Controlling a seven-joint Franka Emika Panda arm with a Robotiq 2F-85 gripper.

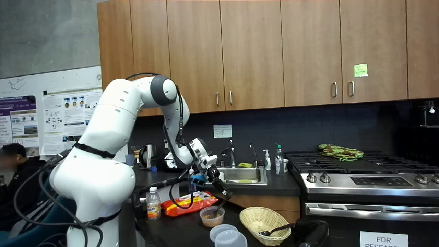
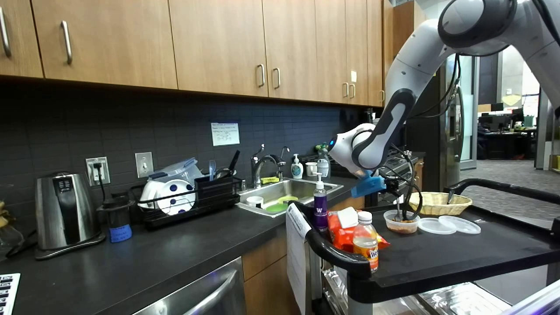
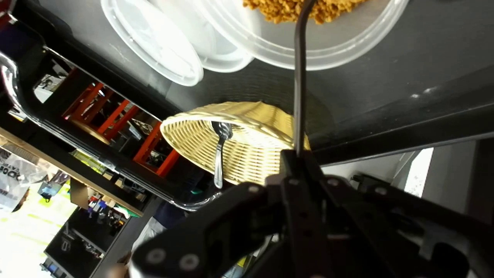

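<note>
Utensil tilted in tub, pinched by closed tool; purple bottle lettered "W"; sign reads "FOR RESEARCH".

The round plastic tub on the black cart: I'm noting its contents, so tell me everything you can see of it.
The round tub is translucent, apparently plastic, uncovered, with a broad rim. It stands upright on the black cart top, partly filled with orange-brown crumbs. A thin dark utensil clamped in the gripper reaches down into it; whether the shaft touches the rim is unclear. Two translucent lids lie close beside it, possibly touching.
</note>
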